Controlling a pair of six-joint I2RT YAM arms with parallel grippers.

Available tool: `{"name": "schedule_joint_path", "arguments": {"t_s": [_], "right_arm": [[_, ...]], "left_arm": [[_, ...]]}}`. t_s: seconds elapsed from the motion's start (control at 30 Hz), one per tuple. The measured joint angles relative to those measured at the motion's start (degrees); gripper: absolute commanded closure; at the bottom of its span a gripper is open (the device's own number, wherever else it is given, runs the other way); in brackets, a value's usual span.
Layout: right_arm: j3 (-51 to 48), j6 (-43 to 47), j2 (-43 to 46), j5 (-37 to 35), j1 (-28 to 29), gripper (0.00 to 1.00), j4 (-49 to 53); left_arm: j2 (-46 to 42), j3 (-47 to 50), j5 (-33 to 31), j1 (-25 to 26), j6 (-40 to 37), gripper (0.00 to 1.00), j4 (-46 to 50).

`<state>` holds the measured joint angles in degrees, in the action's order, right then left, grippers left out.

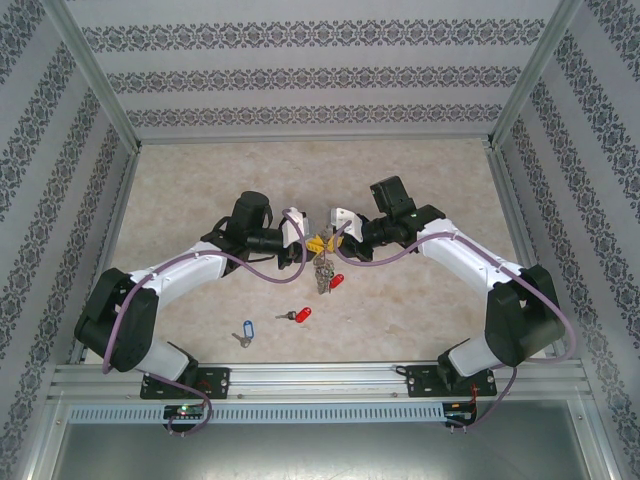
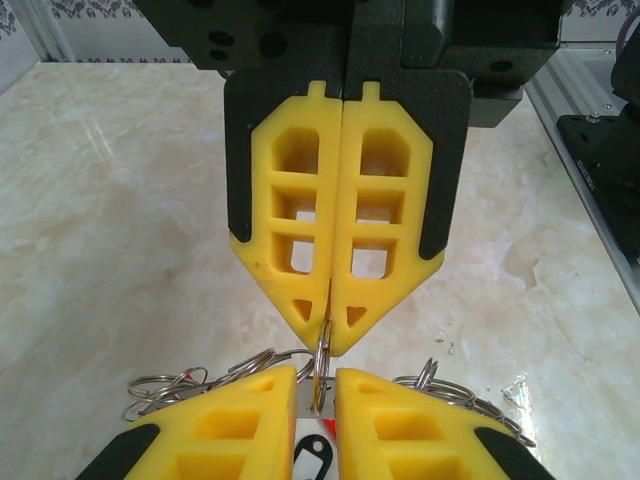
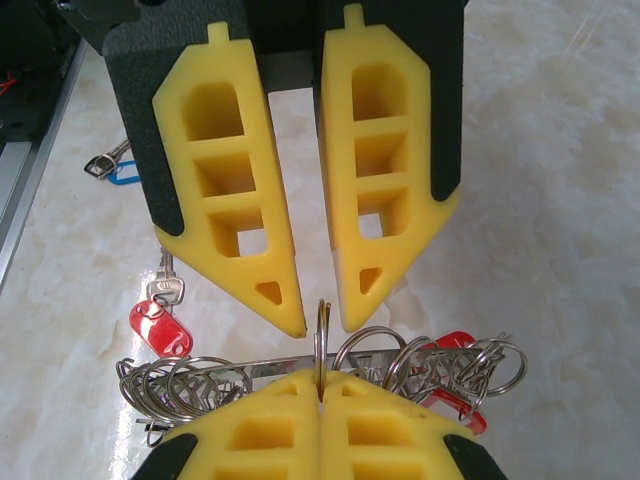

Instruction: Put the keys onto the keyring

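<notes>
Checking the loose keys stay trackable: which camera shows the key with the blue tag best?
The top view: the blue-tagged key lies whole and uncovered on the table, near the left arm's base. The right wrist view catches part of it at the frame's left, tucked partly behind the left gripper.

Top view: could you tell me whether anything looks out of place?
Nothing damaged, but a red-tagged key and a blue-tagged key lie loose on the table, apart from the keyring in the right gripper.
</notes>
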<state>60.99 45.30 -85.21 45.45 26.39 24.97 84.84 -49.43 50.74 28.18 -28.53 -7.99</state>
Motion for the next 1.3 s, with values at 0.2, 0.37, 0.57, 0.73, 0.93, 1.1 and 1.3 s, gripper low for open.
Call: {"name": "schedule_joint_path", "arguments": {"t_s": [0.2,0.37,0.57,0.73,0.93,1.1,1.3], "right_arm": [[0.0,-0.1,0.0,0.0,0.1,1.0,-0.1],[0.0,-0.2,0.0,-0.2,0.1,1.0,-0.2],[0.0,-0.2,0.1,-0.2,0.1,1.0,-0.2],[0.0,-0.2,0.1,-0.5,0.1,1.0,-0.2],[0.0,-0.2,0.1,-0.6,0.1,1.0,-0.2],[0.0,-0.2,0.1,-0.6,0.1,1.0,-0.2],[0.0,-0.2,0.1,-0.6,0.4,1.0,-0.2]], "left_arm": [[0.5,-1.1,0.0,0.0,-0.5,0.84,0.6],[0.8,-1.8,0.0,0.0,-1.5,0.82,2.1],[0.8,-1.8,0.0,0.0,-2.3,0.83,3.7],[0.8,-1.8,-0.2,0.0,-2.6,0.93,4.0],[0.8,-1.8,-0.2,0.0,-2.5,0.89,3.9],[0.8,-1.8,0.0,0.0,-2.5,0.87,4.0],[0.9,-1.8,0.0,0.0,-2.5,0.86,4.0]]}}
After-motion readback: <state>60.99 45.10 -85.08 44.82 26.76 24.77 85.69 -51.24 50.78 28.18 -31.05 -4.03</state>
